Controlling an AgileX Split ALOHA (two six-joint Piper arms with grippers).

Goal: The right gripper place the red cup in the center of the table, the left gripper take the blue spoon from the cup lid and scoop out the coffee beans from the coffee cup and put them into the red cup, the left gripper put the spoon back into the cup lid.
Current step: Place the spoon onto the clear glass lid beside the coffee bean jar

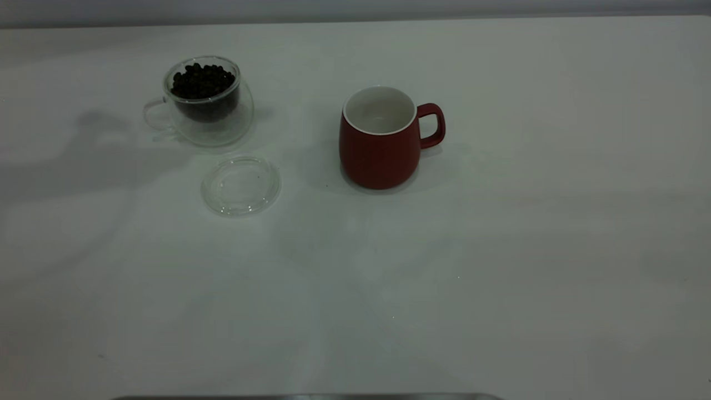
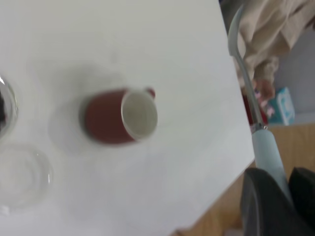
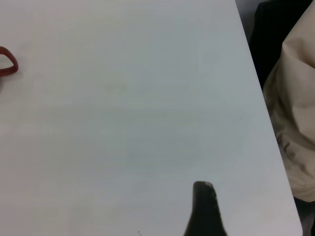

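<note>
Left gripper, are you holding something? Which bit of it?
Yes. The left gripper holds the blue spoon by its pale blue handle, the metal bowl sticking out. The right gripper holds nothing visible.

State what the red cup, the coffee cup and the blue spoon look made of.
Red cup: likely ceramic, matte red outside, white inside. Coffee cup: clear double-walled glass, beans visible through it. Blue spoon, held in the left gripper: shiny metal neck, pale blue handle, possibly plastic or enamel.

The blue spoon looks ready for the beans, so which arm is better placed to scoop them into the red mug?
The left. The left gripper holds the blue spoon by its handle, above the table. The coffee beans are untouched in the coffee cup, and the red cup is empty. The right gripper holds nothing.
</note>
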